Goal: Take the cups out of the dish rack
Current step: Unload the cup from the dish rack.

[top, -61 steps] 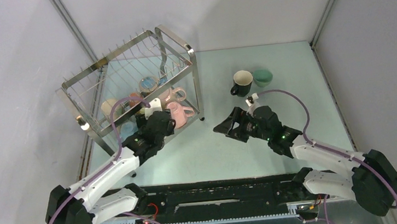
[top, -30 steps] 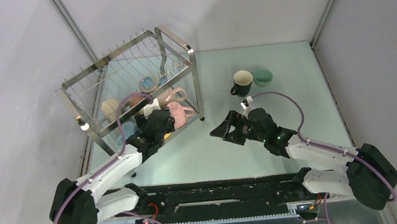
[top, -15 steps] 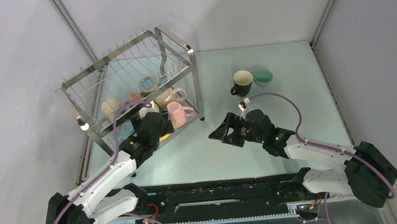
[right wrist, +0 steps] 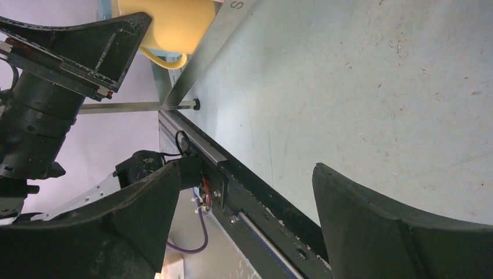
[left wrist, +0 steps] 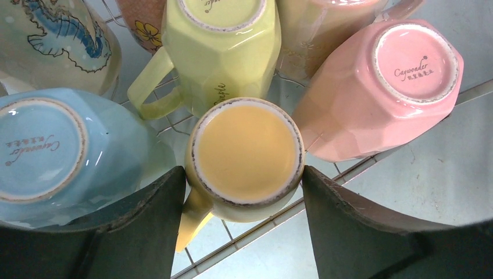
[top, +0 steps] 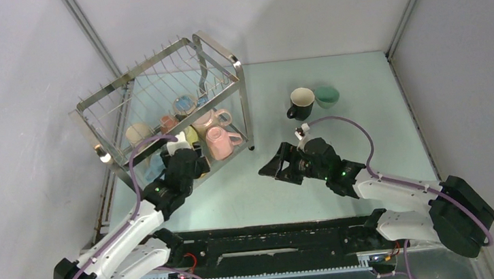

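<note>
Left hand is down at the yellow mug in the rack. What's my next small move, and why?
Probably close the left hand firmly on the mug before any lift. Its fingers flank the upturned yellow mug, seemingly at its sides, but a firm grip isn't clear. The blue mug and pink mug crowd it closely.

One rack [top: 216, 48]; seven cups [left wrist: 244, 151] in it, left wrist view; black cup [top: 301, 103], green cup [top: 327, 95] upper right on bench [top: 367, 135].
</note>
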Controlling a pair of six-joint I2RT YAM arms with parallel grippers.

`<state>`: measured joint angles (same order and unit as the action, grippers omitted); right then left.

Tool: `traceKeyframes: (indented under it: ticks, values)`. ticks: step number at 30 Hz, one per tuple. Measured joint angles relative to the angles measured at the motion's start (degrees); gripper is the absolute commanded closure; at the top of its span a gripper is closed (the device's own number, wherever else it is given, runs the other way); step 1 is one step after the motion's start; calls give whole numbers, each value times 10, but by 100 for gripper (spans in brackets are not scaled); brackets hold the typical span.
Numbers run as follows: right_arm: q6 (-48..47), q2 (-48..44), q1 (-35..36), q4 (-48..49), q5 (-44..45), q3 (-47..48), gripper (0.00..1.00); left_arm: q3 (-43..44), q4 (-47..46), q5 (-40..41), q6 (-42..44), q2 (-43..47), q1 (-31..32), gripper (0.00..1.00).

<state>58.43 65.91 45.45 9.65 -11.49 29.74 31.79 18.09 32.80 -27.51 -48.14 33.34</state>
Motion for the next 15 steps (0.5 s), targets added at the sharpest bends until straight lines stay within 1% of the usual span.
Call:
traceKeyframes:
  ticks: [2, 4, 7, 8, 13, 15]
  values:
    - [0, 0, 1, 0, 1, 0, 10, -2, -1, 0, -1, 2, 0, 35]
    - [-1, 0, 2, 0, 2, 0, 10, -2, -1, 0, -1, 3, 0, 28]
    - [-2, 0, 3, -1, 5, 0, 10, -3, -2, 0, -5, 3, 0, 26]
    - [-2, 0, 3, -1, 5, 0, 10, -3, -2, 0, -6, 3, 0, 27]
    - [-2, 2, 4, 0, 5, 0, 10, -2, -6, 2, -22, -6, 0, 44]
    - [-2, 3, 4, 0, 5, 0, 10, 1, -9, 5, -33, -14, 0, 48]
